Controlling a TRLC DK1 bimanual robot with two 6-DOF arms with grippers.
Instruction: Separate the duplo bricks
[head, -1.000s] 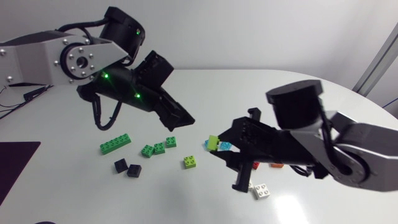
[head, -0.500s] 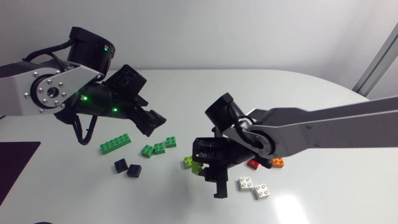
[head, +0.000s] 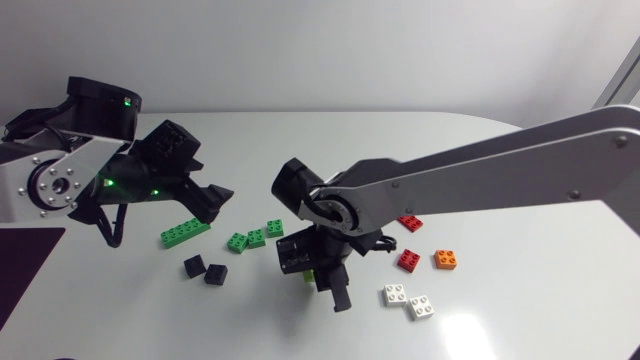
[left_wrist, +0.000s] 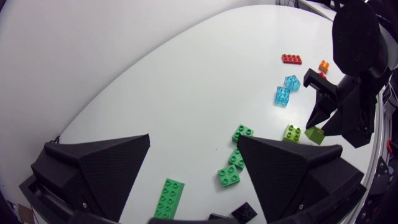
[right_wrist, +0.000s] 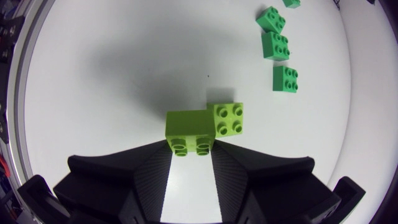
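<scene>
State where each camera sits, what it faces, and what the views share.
Head view: above the table, looking down; left arm at its left, right arm at its right.
Left wrist view: on the left arm, looking across the table past its open left gripper.
Right wrist view: on the right arm, looking down; right gripper clamps a lime brick.
Shared: both wrist views show that lime brick.

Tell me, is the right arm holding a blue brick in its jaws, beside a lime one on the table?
No, the brick in the right arm's jaws is lime green, not blue; the right wrist view shows it, beside the lime one on the table.
</scene>
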